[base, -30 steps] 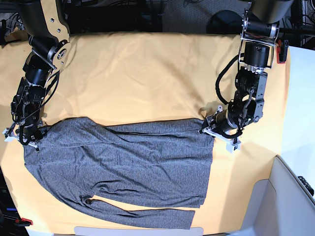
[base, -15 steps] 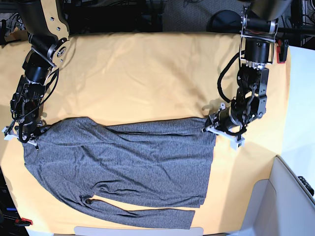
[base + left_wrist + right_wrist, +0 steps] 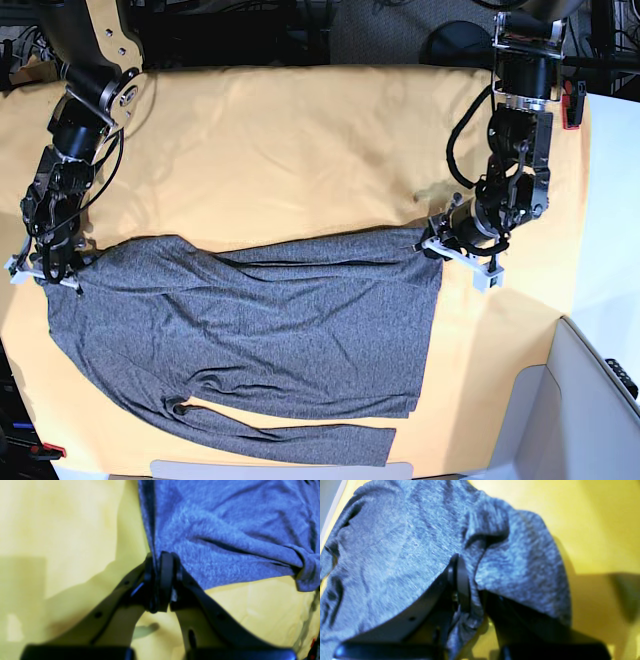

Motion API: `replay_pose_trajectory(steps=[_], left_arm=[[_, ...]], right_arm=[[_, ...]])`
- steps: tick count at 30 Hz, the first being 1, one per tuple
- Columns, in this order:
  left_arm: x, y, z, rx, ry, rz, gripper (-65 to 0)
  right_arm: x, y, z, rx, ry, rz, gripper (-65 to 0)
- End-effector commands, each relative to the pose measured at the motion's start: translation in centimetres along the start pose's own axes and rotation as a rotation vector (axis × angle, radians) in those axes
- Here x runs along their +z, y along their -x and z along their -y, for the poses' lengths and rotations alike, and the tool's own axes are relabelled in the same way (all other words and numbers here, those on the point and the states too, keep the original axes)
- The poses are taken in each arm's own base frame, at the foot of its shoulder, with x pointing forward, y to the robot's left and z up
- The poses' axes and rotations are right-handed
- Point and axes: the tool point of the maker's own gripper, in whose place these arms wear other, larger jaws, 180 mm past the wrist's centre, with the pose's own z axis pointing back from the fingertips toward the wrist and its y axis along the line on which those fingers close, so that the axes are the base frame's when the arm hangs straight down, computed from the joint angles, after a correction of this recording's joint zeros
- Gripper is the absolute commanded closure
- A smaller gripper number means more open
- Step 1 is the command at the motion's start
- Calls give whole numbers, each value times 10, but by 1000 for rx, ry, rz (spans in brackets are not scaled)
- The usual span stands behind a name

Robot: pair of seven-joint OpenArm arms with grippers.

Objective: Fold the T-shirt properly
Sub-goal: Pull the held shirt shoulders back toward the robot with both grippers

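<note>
Fingers [image 3: 165, 575] of your left gripper [image 3: 158, 580] and right gripper [image 3: 467, 592] were clamped on opposite T-shirt [image 3: 250, 340] corners, ready to lift and fold it over.

A yellow cloth [image 3: 300, 150] covers the work surface almost edge to edge, with shallow creases across its far half. Beyond the far edge lies a dark zone of tangled cables [image 3: 250, 30] and a patch of grey carpet [image 3: 390, 30] (details there are too dim to resolve). At the right, a white surface [image 3: 610, 200] adjoins the cloth, and a pale grey panel [image 3: 580, 420] occupies the near right corner. Lighting is even and soft.
</note>
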Motion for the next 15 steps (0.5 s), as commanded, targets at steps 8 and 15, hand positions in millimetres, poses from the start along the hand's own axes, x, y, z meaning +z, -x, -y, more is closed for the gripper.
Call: replay_pose_trajectory(steps=[8, 15], left_arm=[[26, -9, -22, 59, -12, 3, -7], [43, 16, -37, 81, -31, -26, -7]], right_arm=[[25, 32, 59, 91, 156, -184, 0], [57, 40, 98, 175, 209, -194, 0]])
